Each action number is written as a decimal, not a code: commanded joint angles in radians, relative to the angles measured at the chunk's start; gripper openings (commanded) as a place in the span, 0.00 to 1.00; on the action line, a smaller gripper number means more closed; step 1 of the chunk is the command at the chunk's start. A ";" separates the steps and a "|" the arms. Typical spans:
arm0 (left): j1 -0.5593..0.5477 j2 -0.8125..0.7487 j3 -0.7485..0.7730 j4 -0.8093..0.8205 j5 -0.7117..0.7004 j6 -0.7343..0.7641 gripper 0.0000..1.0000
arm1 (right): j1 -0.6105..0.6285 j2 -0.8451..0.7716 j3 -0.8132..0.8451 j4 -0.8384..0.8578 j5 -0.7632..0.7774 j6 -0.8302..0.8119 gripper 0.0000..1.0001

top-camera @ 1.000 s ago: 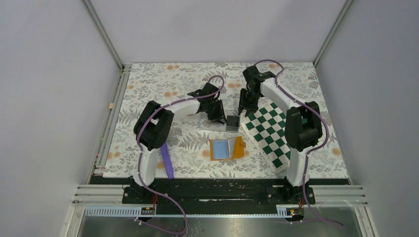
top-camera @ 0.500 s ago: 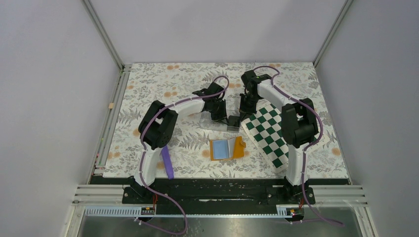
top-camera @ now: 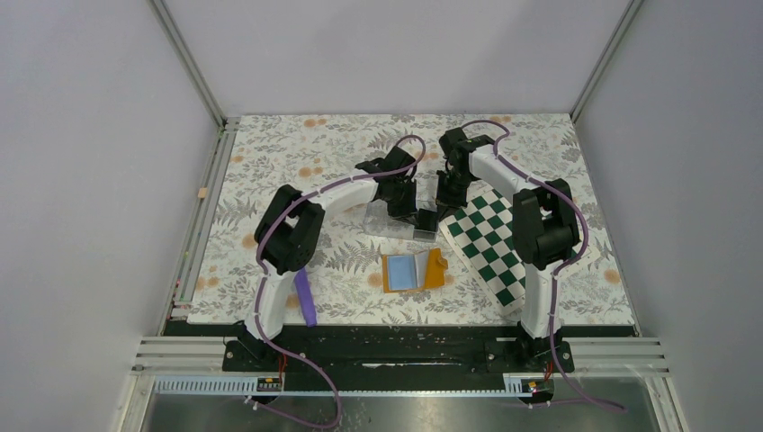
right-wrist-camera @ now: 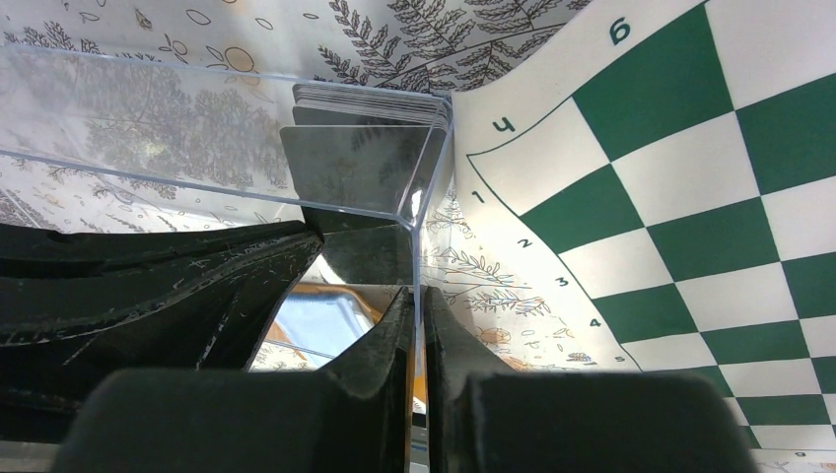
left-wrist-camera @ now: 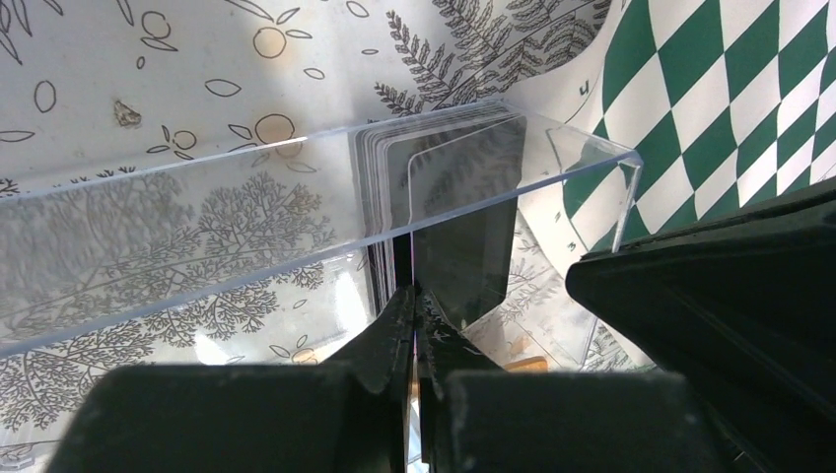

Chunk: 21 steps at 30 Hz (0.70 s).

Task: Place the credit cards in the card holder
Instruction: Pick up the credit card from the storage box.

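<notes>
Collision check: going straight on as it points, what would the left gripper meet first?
The left gripper, shut on one credit card, would probably drive it into the card stack in the clear box.

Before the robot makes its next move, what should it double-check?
1. Left gripper shut on a thin dark grey credit card: ok.
2. Only that one card parted from the stack of cards: cannot tell.
3. Right gripper pinching the end wall of the clear plastic rectangular box, steadying it: ok.
4. Orange book-like wallet lying open, light blue pockets showing: ok.
5. Stretch of table between box and wallet free of obstacles: looks ok.
</notes>
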 commanded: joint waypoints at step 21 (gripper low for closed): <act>-0.075 0.053 0.224 -0.207 -0.149 0.136 0.18 | 0.006 0.004 -0.028 -0.009 -0.034 -0.013 0.05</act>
